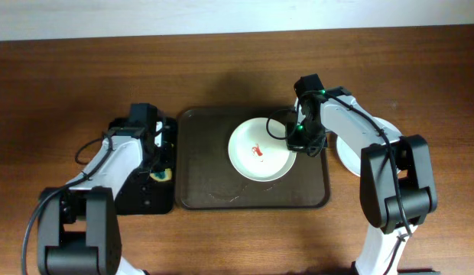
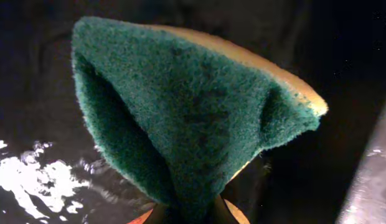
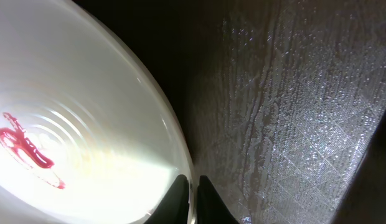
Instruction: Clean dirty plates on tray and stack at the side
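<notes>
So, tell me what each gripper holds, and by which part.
Left gripper pinches the green sponge at its lower end; right gripper pinches the white plate by its rim.

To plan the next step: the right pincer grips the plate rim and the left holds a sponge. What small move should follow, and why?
Probably swing the left pincer with its sponge over to the plate: a red smear marks it, the right pincer steadies its rim, and the sponge is off at the black tray.
</notes>
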{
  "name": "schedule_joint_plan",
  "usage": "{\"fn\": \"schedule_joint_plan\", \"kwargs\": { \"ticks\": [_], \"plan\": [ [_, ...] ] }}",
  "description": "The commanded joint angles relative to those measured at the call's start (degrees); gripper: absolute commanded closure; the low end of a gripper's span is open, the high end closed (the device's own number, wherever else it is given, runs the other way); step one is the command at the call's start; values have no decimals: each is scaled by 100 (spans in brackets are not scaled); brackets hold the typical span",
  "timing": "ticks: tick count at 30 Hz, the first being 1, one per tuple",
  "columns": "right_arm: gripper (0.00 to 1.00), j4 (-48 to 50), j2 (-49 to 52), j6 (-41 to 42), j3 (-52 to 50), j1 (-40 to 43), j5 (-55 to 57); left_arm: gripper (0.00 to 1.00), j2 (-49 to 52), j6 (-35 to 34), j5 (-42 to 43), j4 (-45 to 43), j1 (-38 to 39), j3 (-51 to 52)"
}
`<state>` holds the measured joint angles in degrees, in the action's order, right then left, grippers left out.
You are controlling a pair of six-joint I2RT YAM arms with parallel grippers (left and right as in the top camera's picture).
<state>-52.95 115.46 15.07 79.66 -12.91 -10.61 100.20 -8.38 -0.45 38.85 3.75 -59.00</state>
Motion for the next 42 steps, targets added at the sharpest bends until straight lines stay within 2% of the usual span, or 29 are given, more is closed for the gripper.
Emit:
{"fn": "schedule_joint_plan", "kwargs": {
  "ticks": [1, 2, 3, 4, 8, 11, 14, 16, 17, 19, 25, 26, 27, 29, 34, 36, 40, 42],
  "plan": [
    [91, -20, 22, 44, -7, -59, 13, 93, -487, 13, -42, 129, 22, -293],
    [91, -22, 22, 44, -7, -59, 11, 64, -448, 13, -39, 229, 22, -291],
    [91, -24, 22, 44, -7, -59, 13, 43, -402, 13, -39, 262, 22, -262],
    [91, -22, 22, 44, -7, -59, 11, 33, -365, 13, -42, 247, 22, -210],
    [91, -22, 22, 44, -7, -59, 11, 27, -125, 11, -81, 142, 22, 105],
    [92, -22, 22, 44, -7, -59, 11, 27, 48, 11, -76, 175, 22, 109],
    [91, -22, 22, 44, -7, -59, 11, 30, 61, 11, -74, 415, 22, 122],
    [92, -22, 22, 44, -7, -57, 11, 50, 61, 11, -76, 422, 22, 122],
    [92, -22, 22, 44, -7, -57, 11, 76, 61, 11, -74, 391, 22, 122],
    [92, -33, 22, 44, -7, -59, 11, 100, 61, 13, -76, 457, 22, 122],
    [92, -31, 22, 42, -7, -57, 13, 100, -229, 11, -107, 538, 20, -184],
    [92, -31, 22, 42, -7, -57, 13, 55, -297, 13, -116, 531, 20, -234],
    [92, -26, 22, 42, -7, -57, 13, 30, -361, 11, -247, 520, 22, -308],
    [92, -26, 22, 42, -7, -57, 11, 20, -356, 11, -348, 337, 22, -313],
    [92, -42, 22, 44, -7, -57, 11, 18, -155, 7, -339, -74, 22, -293],
    [92, -42, 22, 44, -7, -57, 11, 20, 48, 9, -212, -164, 22, -293],
    [92, -42, 22, 42, -7, -57, 11, 50, 505, 9, -166, -249, 22, -293],
    [92, -42, 22, 44, -7, -57, 11, 100, 553, 11, -168, -221, 22, -293]
  ]
}}
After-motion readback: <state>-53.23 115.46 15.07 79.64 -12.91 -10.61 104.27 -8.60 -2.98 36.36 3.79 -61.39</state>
